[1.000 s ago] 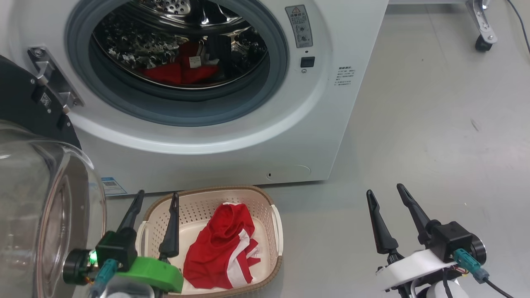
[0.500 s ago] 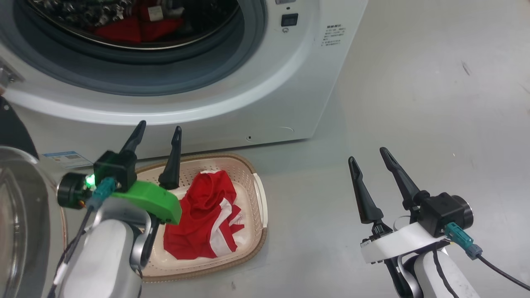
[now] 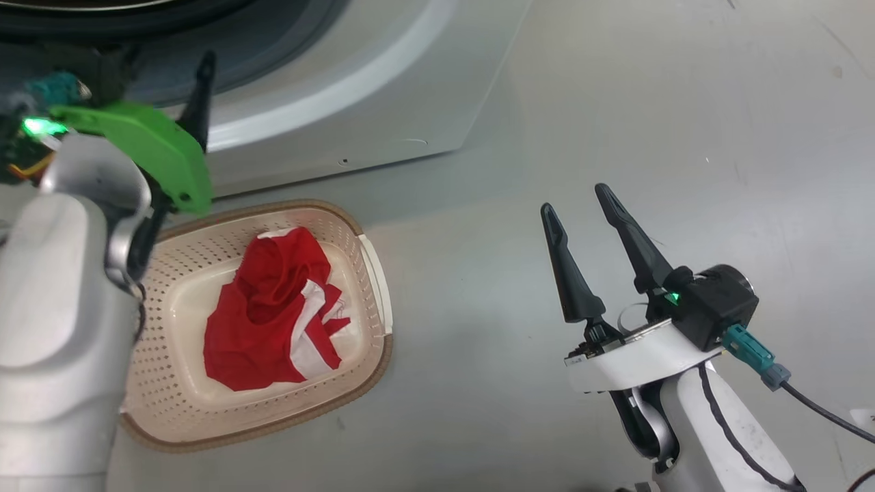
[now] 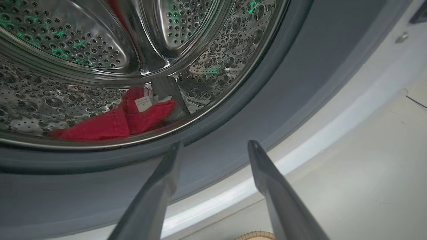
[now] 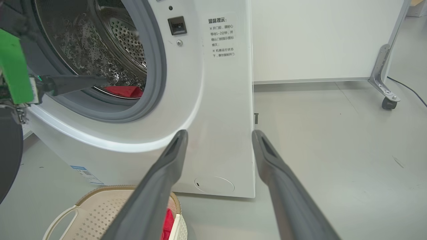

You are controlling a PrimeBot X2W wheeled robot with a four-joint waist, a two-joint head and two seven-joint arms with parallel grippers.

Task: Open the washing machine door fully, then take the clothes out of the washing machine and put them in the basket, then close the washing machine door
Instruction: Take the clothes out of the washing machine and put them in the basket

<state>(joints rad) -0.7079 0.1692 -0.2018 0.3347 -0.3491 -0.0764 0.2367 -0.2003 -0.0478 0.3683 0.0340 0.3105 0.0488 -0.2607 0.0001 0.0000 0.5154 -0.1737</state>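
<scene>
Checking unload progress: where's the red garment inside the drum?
Left wrist view: the red garment lies low in the drum, just behind the gasket, up-left of the left end effector.

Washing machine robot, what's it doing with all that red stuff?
The robot is emptying the washing machine, which stands open. Some red clothes lie in the basket on the floor in front of it. Another red piece lies at the bottom of the drum. The left claw, open and empty, points toward the drum's mouth. The right claw hangs open and empty over the floor off to the side.
</scene>
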